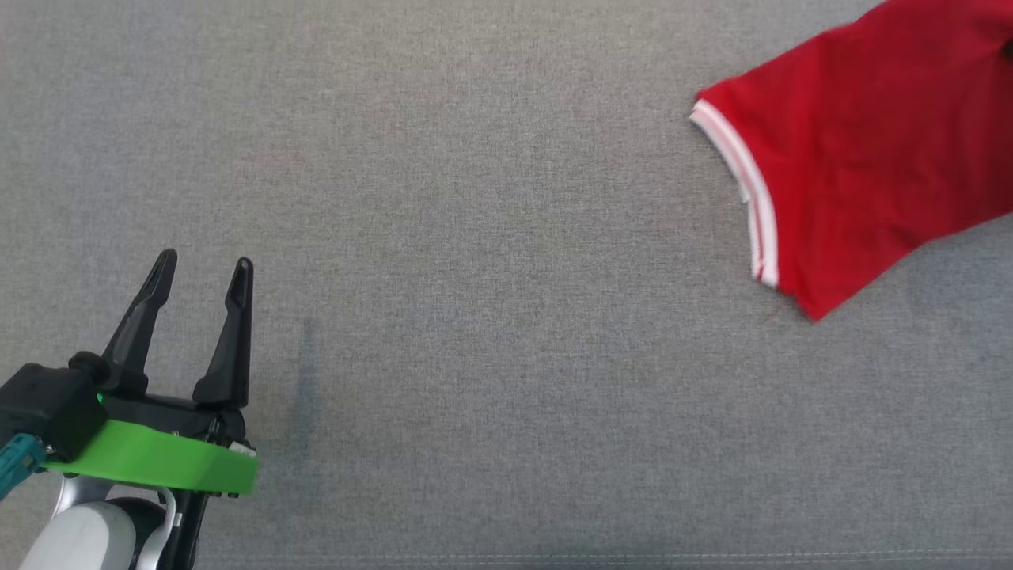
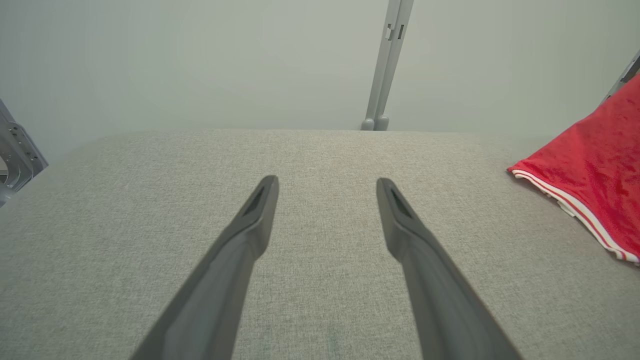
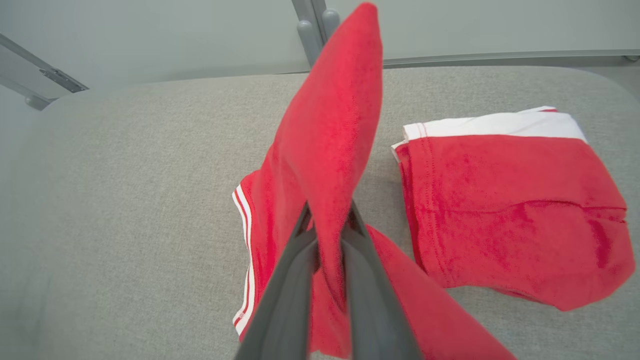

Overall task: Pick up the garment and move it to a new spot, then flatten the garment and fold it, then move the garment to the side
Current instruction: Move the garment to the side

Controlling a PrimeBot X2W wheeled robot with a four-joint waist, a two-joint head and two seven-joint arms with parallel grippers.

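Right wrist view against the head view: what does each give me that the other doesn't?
Right wrist view: the right gripper shut on a raised fold of the red shirt, plus a separate, folded white-banded red garment lying beside it. Head view: the left gripper, open, over bare grey upholstery. Both: the striped sleeve cuff and the grey upholstery.

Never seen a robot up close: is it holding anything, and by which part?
Its right hand pinches the red garment by a raised fold of cloth beside the striped sleeve edge. The left hand is open, holding nothing.
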